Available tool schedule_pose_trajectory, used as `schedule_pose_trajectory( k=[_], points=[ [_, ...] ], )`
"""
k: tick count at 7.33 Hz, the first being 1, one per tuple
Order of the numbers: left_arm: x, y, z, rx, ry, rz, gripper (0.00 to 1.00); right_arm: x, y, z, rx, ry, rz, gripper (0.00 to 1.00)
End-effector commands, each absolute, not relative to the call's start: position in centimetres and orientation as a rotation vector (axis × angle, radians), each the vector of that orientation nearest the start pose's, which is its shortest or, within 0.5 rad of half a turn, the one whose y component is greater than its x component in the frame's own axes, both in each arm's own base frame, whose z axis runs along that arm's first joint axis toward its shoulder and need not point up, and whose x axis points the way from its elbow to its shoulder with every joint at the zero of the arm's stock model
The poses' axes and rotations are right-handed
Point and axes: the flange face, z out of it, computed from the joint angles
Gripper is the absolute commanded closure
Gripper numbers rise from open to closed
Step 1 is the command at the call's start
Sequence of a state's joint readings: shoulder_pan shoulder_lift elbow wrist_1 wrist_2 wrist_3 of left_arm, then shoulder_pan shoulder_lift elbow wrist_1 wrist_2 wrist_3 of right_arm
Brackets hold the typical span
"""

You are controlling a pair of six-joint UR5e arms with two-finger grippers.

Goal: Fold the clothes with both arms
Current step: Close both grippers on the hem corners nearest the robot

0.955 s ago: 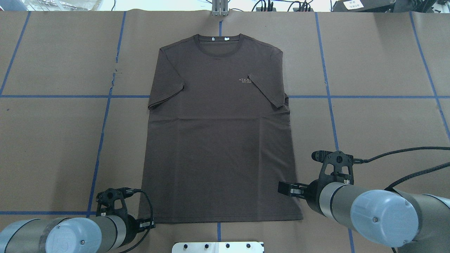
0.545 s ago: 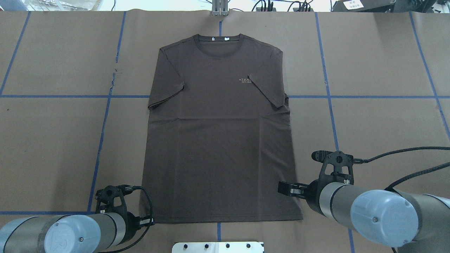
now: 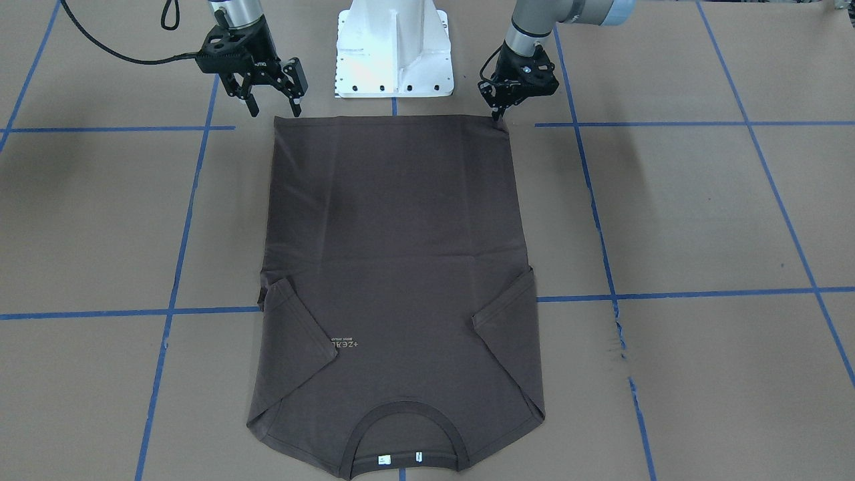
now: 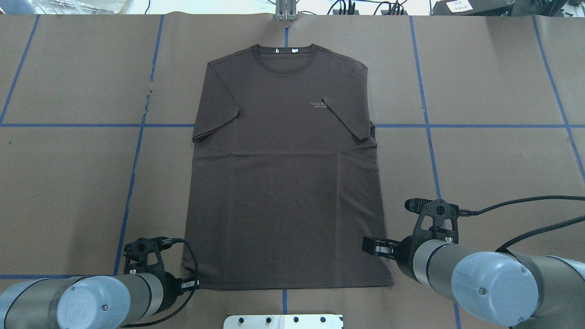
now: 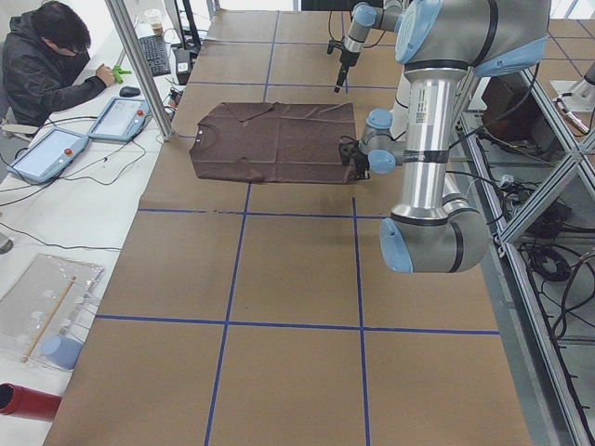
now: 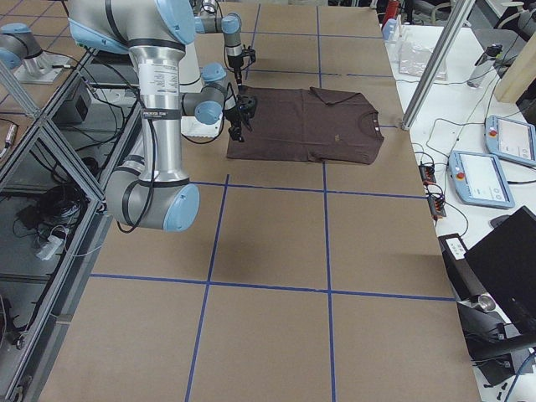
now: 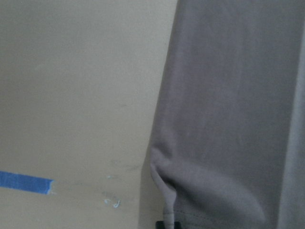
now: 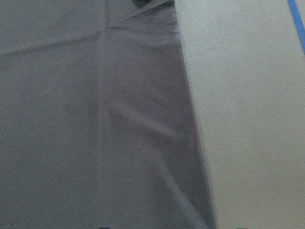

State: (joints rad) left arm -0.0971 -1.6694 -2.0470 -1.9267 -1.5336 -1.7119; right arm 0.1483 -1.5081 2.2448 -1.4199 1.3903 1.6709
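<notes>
The T-shirt I work on is soft cloth, dull and not shiny, with a ribbed collar. The table cover is brown paper, flat and a bit rough. The blue tape looks smooth. My left arm and right arm are smooth grey metal with a soft shine. Their blue caps look like smooth plastic. The base is white painted metal.

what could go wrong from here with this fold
1. The left tool looks pinched on only the tip of the T-shirt hem corner, which puckers in its wrist view, so it may slip out on lifting.
2. The right tool hangs open by the other corner, gripping nothing. A one-sided lift would skew the fold.
</notes>
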Motion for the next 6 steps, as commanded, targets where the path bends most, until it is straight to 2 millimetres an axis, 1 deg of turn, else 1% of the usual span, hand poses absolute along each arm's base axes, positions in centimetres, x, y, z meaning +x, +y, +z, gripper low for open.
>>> schedule_pose_trajectory(
  k=[1, 2, 3, 4, 5, 6],
  points=[
    [49.5, -19.0, 34.6, 0.019, 0.945, -0.246, 1.0, -44.7, -19.5, 32.1, 0.179, -0.815, 0.386, 0.3],
    [49.6, -19.3, 34.3, 0.021, 0.951, -0.251, 1.0, -45.9, -17.9, 32.9, 0.181, -0.798, 0.436, 0.39],
    [49.5, -19.4, 34.0, 0.022, 0.957, -0.253, 1.0, -46.8, -16.7, 33.6, 0.184, -0.789, 0.452, 0.39],
    [49.6, -19.5, 33.8, 0.023, 0.96, -0.255, 1.0, -47.2, -15.8, 33.9, 0.19, -0.782, 0.458, 0.39],
    [49.7, -19.5, 33.5, 0.023, 0.966, -0.254, 1.0, -48.1, -14.8, 34.9, 0.206, -0.758, 0.464, 0.39],
    [49.7, -19.6, 33.3, 0.022, 0.969, -0.255, 1.0, -48.6, -14.3, 35.5, 0.221, -0.751, 0.465, 0.39]
  ],
)
